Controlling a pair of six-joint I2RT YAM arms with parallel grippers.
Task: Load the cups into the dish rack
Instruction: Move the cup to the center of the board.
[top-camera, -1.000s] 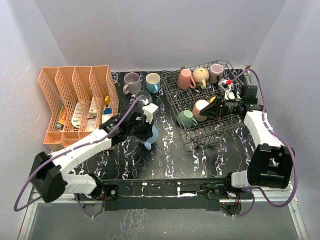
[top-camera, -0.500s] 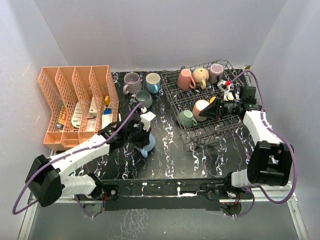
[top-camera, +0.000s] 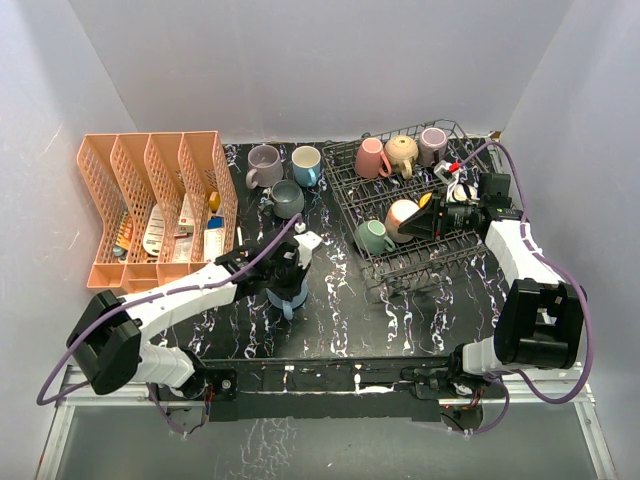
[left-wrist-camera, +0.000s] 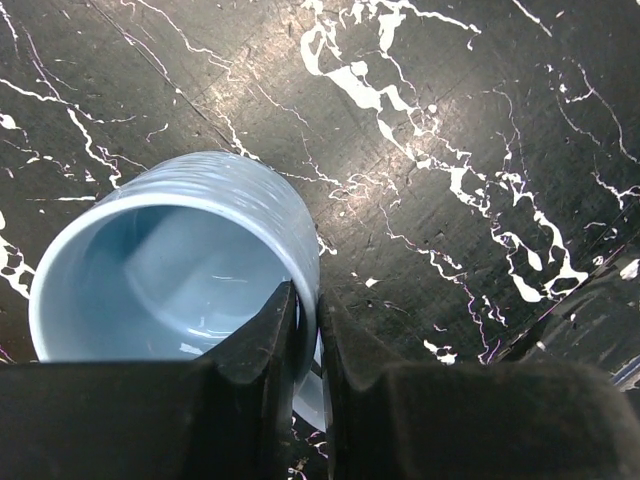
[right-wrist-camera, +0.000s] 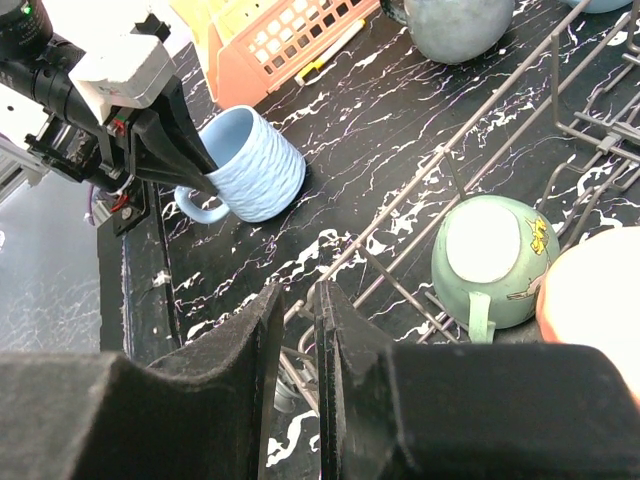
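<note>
Slippage is the main risk: the left gripper (left-wrist-camera: 305, 345) pinches only the thin rim of the pale blue cup (left-wrist-camera: 175, 265) near the desk's front edge, so a swing toward the dish rack (top-camera: 400, 215) could drop it. The right gripper (right-wrist-camera: 297, 310) hangs over the rack, jaws nearly together, seemingly empty. The cup's handle is plainly visible.

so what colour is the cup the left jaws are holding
Light blue cup with a ribbed outside, clearest in the left wrist view.

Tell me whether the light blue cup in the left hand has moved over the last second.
Yes. The light blue cup has shifted nearer the arm bases, away from the grey cup on the table.
</note>
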